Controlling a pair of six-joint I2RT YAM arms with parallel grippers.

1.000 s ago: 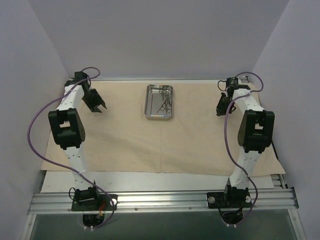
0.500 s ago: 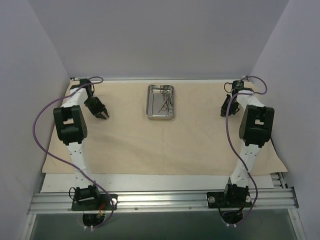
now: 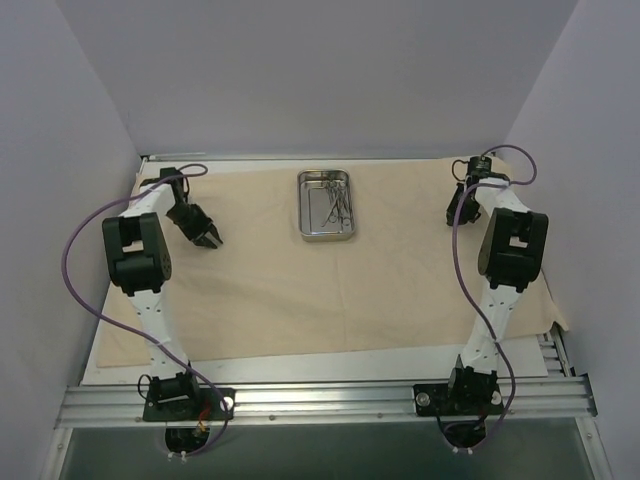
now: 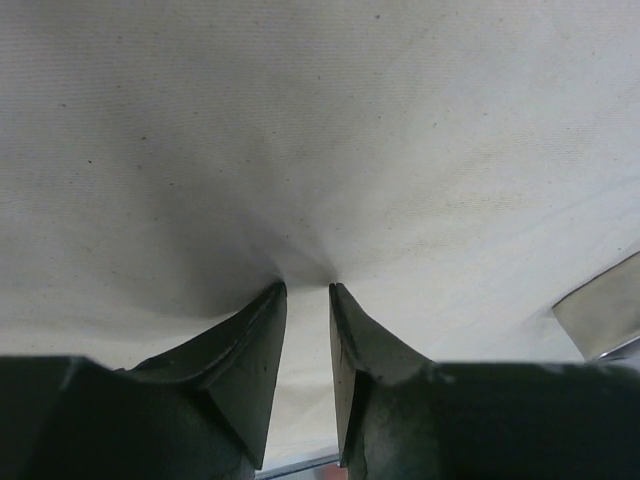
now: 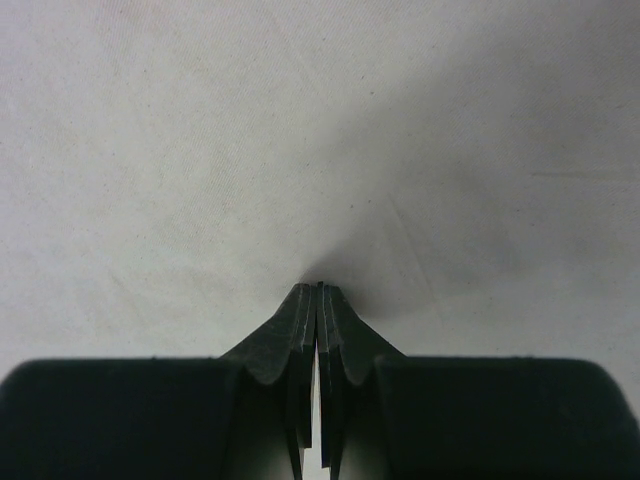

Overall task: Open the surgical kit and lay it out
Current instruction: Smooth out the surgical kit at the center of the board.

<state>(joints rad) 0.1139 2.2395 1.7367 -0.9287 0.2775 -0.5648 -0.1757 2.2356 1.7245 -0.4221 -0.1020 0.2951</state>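
The surgical kit's beige cloth wrap lies spread over the table. Its small steel tray sits at the back middle with thin scissor-like instruments inside. My left gripper is left of the tray. Its jaws stand a narrow gap apart, tips down on the cloth, which puckers toward them. A tray corner shows at the right edge of the left wrist view. My right gripper is right of the tray, shut, with its tips touching creased cloth. I cannot tell whether cloth is pinched.
Purple-grey walls enclose the table on the left, back and right. A strip of white tabletop shows in front of the cloth, then the metal rail carrying both arm bases. The cloth's front right corner reaches the table's right side.
Both grippers moved: the left toward the front and right with its jaws narrowing, the right a little rightward. The cloth and tray slid slightly right, and the cloth's front left edge came nearer.
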